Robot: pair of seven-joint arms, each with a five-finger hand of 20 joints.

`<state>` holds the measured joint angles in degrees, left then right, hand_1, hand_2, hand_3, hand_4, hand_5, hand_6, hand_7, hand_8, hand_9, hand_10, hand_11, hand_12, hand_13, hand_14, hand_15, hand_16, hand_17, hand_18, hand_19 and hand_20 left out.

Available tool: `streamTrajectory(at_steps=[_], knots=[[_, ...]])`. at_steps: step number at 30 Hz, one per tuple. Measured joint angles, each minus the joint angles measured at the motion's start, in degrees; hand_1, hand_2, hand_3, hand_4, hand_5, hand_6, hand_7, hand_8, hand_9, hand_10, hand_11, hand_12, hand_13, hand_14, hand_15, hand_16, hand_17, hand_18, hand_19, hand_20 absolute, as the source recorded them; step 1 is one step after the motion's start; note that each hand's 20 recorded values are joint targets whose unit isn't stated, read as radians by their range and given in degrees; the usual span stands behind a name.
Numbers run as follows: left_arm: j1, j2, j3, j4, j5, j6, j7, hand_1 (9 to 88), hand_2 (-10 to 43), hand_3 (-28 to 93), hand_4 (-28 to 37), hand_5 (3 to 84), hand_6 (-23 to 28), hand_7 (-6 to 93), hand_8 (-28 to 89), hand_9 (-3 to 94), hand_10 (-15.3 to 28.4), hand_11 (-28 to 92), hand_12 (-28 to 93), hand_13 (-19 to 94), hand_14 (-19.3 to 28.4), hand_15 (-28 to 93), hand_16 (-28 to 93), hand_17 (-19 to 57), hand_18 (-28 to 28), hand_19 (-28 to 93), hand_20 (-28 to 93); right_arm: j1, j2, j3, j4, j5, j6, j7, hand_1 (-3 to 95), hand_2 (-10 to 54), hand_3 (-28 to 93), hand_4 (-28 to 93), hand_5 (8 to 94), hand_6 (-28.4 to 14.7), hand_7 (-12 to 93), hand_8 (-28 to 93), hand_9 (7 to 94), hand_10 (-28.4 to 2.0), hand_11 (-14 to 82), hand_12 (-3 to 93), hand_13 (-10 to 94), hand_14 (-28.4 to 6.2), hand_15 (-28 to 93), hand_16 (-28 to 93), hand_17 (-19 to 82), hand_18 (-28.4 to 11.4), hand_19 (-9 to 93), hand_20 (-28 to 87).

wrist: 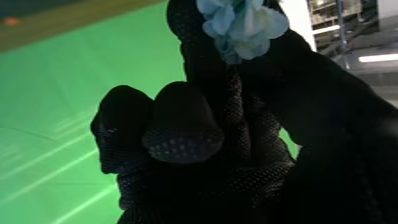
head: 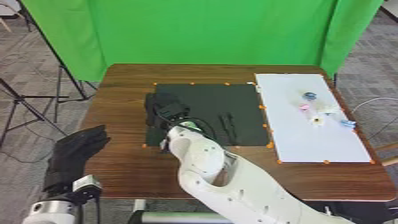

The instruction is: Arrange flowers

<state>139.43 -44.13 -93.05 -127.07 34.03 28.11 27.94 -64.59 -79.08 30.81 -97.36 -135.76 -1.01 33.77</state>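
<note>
R hand [head: 169, 108] over L part of blk mat [head: 200, 91], R arm [head: 204, 162] reaching across counter [head: 133, 177]. L hand [head: 82, 145] at counter's L edge. Thin dark pieces [head: 228, 129] on mat, to R of R hand. White board [head: 311, 145] just beside mat, w/ blue flower [head: 309, 95], pink flower [head: 304, 106], whitish flower [head: 317, 120] & light-blue flower [head: 347, 123]. Green backdrop [head: 204, 35] behind.

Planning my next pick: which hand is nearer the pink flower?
Right. The right hand is over the dark mat, left of the pink flower; the left hand is farther left, by the edge of the table.
</note>
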Motion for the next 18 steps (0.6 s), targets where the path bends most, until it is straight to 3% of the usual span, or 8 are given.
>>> streamTrajectory(at_steps=[11, 14, 18], knots=[[-3.3, 2.65, 2.62, 0.75, -0.96, 0.1, 0.81, 28.1, 6.2, 81, -17.5, 53.1, 15.3, 20.9, -11, 43.2, 22.6, 38, 10, 28, 28.1, 65, -14, -8.1, 23.4, 60, 14, -3.4, -3.0, 3.1, 4.3, 0.3, -2.8, 1.9, 56.7, -9.5, 76, -28, 71.3, -1.2, 43, 7, 88.5, -6.9, 18.3, 40.4, 80, -6.2, 74, 31, 60, -15.5, 93, 39], [-3.4, 3.69, 2.55, 0.72, -1.88, 0.4, 2.09, 28.2, 6.2, 81, -17.6, 53.1, 15.3, 20.9, -10, 43.2, 22.5, 38, 10, 28, 28.1, 65, -14, -8.1, 23.4, 60, 14, -3.6, -3.7, 3.4, 5.3, 0.7, -2.9, 2.6, 55.5, -9.5, 76, -28, 70.8, -1.4, 43, 7, 88.2, -6.9, 18.2, 40.1, 80, -6.2, 74, 31, 60, -15.5, 93, 39], [-2.5, 4.64, 1.38, 0.46, -2.53, 0.73, 3.16, 28.1, 6.2, 81, -17.6, 53.1, 15.3, 20.9, -10, 43.2, 22.5, 38, 10, 28, 28.0, 65, -14, -8.1, 23.4, 60, 14, -2.9, -4.0, 2.8, 6.0, 1.8, -2.5, 3.9, 54.0, -9.5, 74, -28, 69.0, -1.7, 43, 7, 86.6, -7.4, 18.2, 40.0, 79, -6.3, 75, 31, 59, -15.3, 93, 39]])
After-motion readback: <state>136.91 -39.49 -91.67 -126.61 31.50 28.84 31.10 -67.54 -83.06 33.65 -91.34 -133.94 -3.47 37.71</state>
